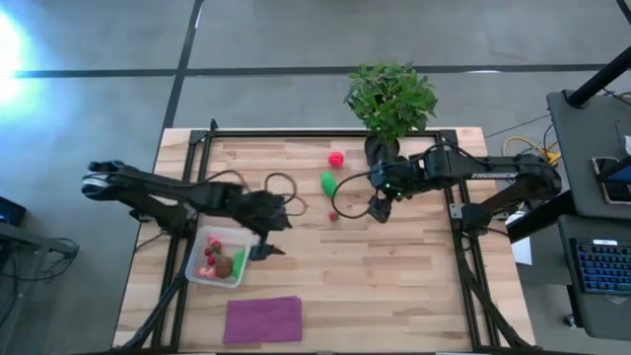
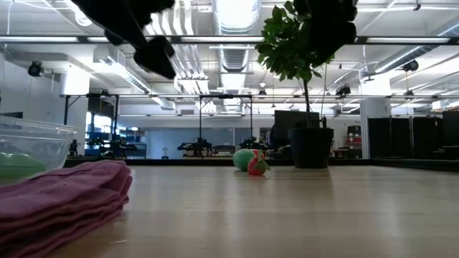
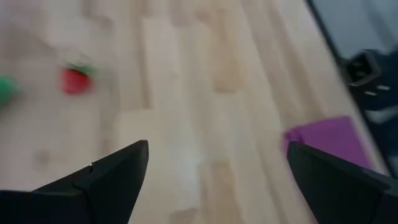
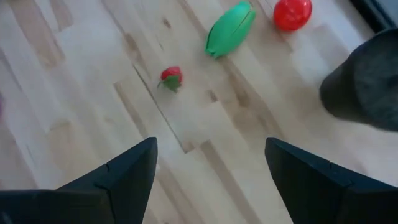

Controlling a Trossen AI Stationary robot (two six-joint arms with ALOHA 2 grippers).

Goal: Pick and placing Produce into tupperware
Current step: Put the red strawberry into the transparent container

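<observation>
The clear tupperware [image 1: 204, 268] stands near the table's left near side and holds red pieces, a brown ball [image 1: 224, 265] and a green piece. On the bare wood lie a red round piece [image 1: 336, 157], a green oval piece [image 1: 327, 182] and a small red strawberry-like piece [image 1: 333, 214]. My left gripper [image 1: 267, 248] hovers open just right of the tupperware, raised above the table [image 2: 154, 56], with nothing between its fingers [image 3: 216, 149]. My right gripper [image 1: 379, 209] is open and empty [image 4: 210, 143], right of the strawberry-like piece [image 4: 171, 77], with the green oval piece [image 4: 230, 28] and the red round piece [image 4: 292, 14] beyond it.
A folded purple cloth [image 1: 263, 319] lies at the near edge, below the tupperware. A leafy potted plant [image 1: 391, 99] stands at the far edge, its dark pot [image 4: 367, 87] close beside my right gripper. Thin cable loops on my arms hang above the wood. Bare wood stretches across the table's middle and right.
</observation>
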